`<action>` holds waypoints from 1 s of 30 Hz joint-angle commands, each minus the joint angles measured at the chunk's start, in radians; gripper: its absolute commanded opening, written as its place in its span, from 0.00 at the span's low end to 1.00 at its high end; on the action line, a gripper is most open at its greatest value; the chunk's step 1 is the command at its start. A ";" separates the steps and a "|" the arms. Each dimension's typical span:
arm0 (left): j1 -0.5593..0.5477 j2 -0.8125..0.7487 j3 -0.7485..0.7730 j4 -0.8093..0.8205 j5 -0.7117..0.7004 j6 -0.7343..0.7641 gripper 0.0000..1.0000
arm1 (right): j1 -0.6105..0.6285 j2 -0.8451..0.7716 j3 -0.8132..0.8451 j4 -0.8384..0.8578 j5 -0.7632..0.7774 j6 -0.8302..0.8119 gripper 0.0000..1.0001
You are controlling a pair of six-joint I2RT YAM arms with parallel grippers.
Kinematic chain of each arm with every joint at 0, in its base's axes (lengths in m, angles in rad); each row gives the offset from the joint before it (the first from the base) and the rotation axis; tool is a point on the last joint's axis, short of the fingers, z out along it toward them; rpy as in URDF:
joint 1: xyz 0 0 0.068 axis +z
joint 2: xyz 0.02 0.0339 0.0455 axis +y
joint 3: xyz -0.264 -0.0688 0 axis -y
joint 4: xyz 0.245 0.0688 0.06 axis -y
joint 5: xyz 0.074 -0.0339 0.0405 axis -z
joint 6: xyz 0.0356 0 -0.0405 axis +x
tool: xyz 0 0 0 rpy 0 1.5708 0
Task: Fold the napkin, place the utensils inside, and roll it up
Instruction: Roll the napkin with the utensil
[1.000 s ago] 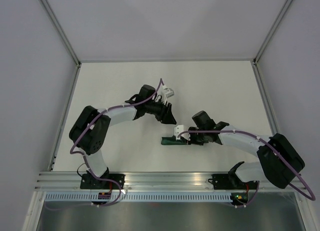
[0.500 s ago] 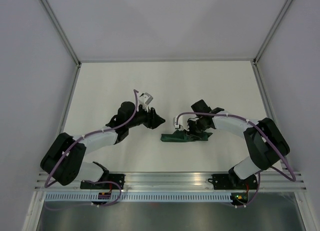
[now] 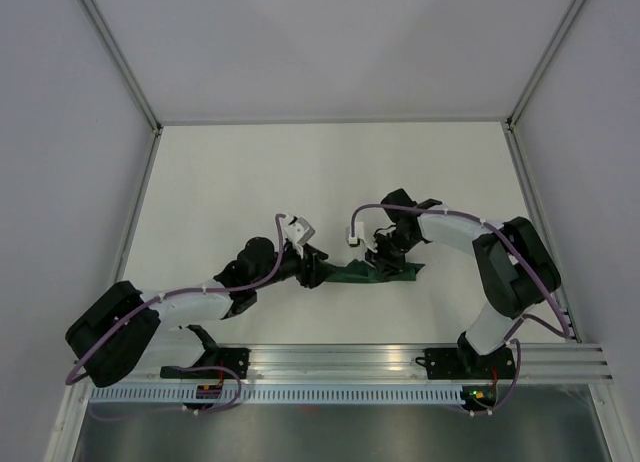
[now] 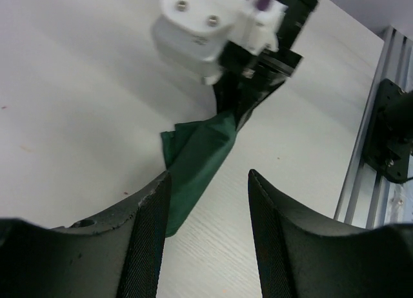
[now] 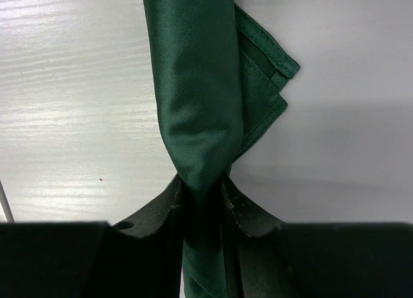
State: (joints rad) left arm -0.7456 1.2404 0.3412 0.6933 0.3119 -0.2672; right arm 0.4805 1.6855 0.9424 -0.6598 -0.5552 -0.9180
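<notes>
The dark green napkin (image 3: 352, 272) lies rolled into a narrow bundle on the white table. It also shows in the left wrist view (image 4: 193, 159) and the right wrist view (image 5: 197, 85). My right gripper (image 3: 388, 264) is shut on the napkin's right part; its jaws pinch the roll in the right wrist view (image 5: 203, 188). My left gripper (image 3: 314, 272) is open at the roll's left end, its fingers (image 4: 151, 233) wide apart with the cloth's tip beside the left one. The orange-red utensil is hidden.
An aluminium rail (image 3: 340, 360) runs along the table's near edge, also seen in the left wrist view (image 4: 371, 149). White side walls (image 3: 70, 182) enclose the table on the left, right and back.
My left arm has moved a little left and toward the table's near edge, to the napkin's left end. My right gripper has turned and moved slightly back while staying on the roll.
</notes>
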 commanded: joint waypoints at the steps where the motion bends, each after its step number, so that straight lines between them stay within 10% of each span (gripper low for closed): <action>1: -0.075 -0.004 0.048 0.008 -0.057 0.156 0.56 | -0.010 0.092 0.007 -0.049 0.043 -0.054 0.29; 30: -0.291 0.494 0.553 -0.466 -0.135 0.695 0.59 | -0.092 0.362 0.288 -0.356 -0.054 -0.140 0.34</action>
State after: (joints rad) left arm -1.0302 1.7157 0.8253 0.2539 0.1833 0.3439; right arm 0.4000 1.9671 1.2373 -1.0103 -0.6949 -0.9894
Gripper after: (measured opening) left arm 0.588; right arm 0.338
